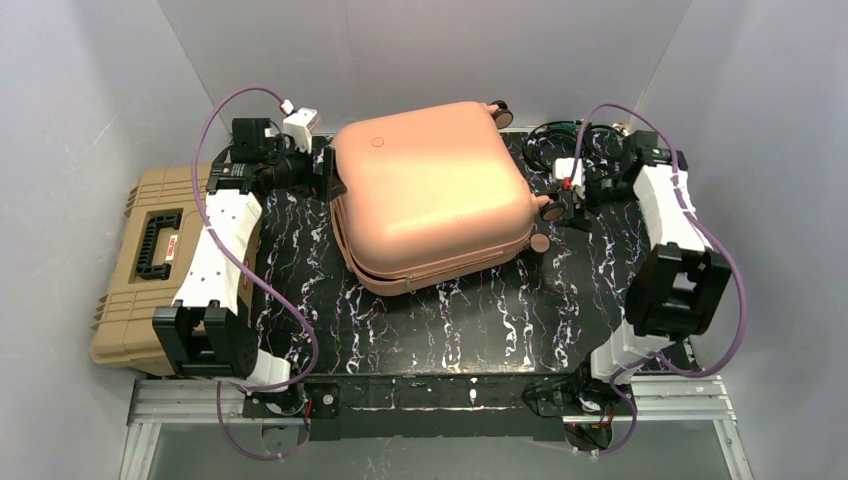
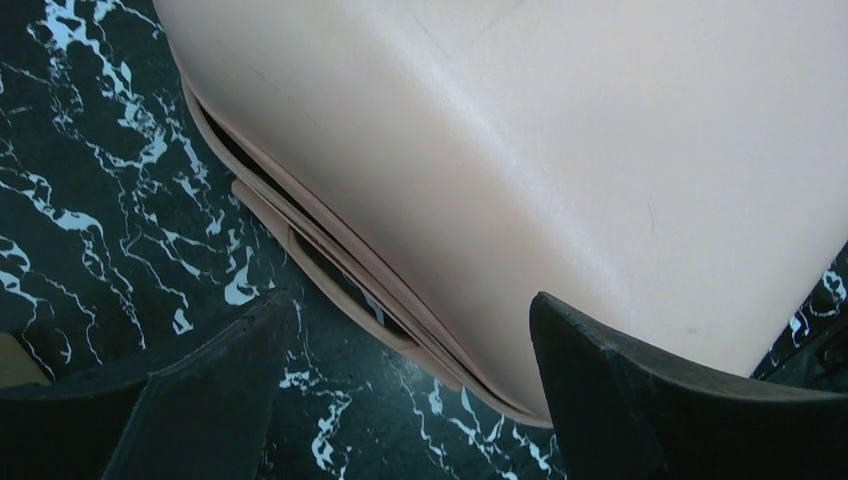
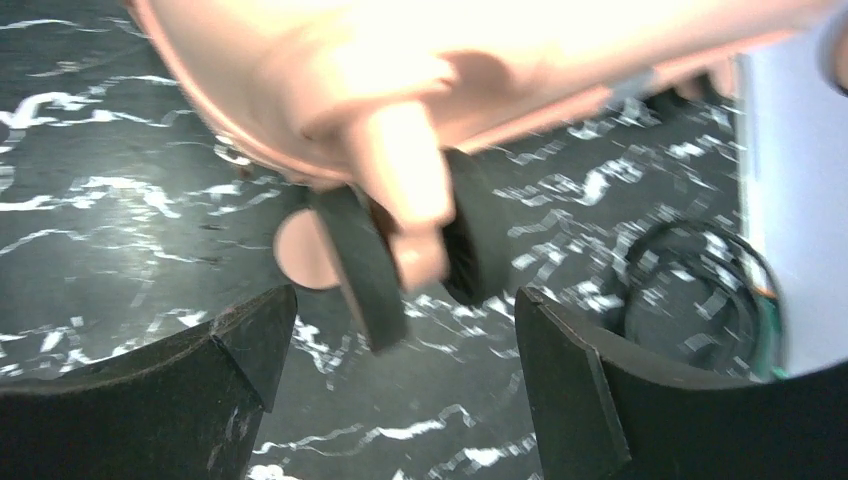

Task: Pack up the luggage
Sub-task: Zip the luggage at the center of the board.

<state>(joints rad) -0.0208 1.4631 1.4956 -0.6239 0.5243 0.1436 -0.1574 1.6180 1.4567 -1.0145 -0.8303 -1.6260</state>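
No words or numbers can be read. The luggage (image 1: 430, 195) has a small round mark (image 1: 377, 142) on its shell, too small to make out. The toolbox (image 1: 125, 300) has a little red label (image 1: 172, 245) beside its handle (image 1: 147, 247), also too small to read.

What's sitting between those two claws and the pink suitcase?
Nothing visible. The left gripper is open right at a seamed corner of the luggage. The right gripper is open around one of its wheels.
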